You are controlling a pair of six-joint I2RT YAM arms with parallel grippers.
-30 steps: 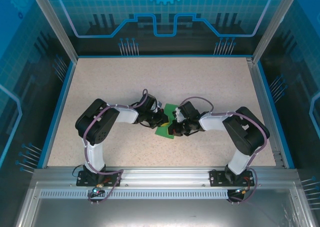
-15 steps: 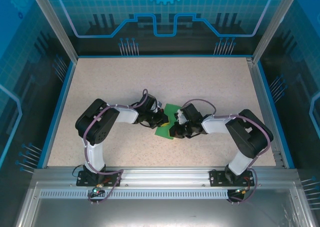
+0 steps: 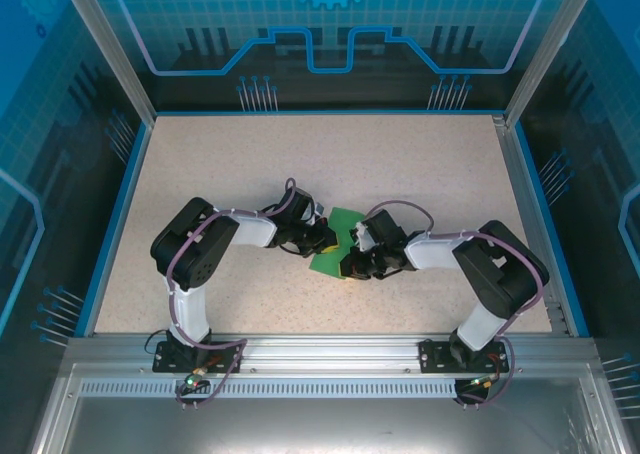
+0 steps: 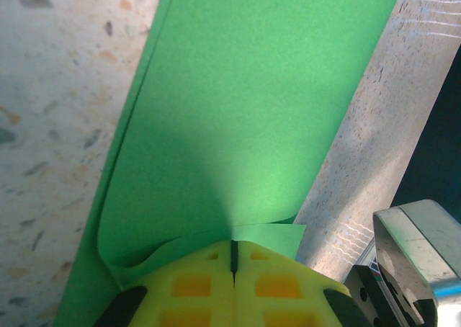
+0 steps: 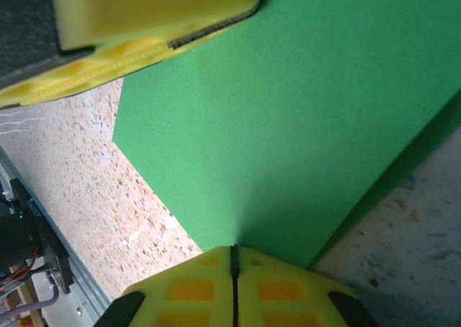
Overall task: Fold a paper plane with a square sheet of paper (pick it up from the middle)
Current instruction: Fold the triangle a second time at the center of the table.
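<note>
The left gripper (image 4: 234,251), its yellow fingers (image 4: 194,284) pressed together, pinches one edge of the green paper (image 4: 245,111), which puckers slightly where the pads bite. Opposite it, the right gripper (image 5: 234,255) is likewise clamped tight on the sheet's other side, the paper (image 5: 302,125) stretching away from its tips in a flat, taut plane. In the right wrist view, a yellow finger of the left gripper (image 5: 144,24) sits on the far edge of the sheet. The left wrist view shows a second green layer along the paper's left side, so the sheet lies partly folded over itself. From above, the two arms bend inward and meet nose to nose, left gripper (image 3: 322,240) and right gripper (image 3: 350,264) just beside each other with the paper (image 3: 326,263) between and beneath them. The sheet sits near the middle of the speckled beige table (image 3: 250,164), midway between its left and right edges and somewhat closer to the near edge than the far one.
</note>
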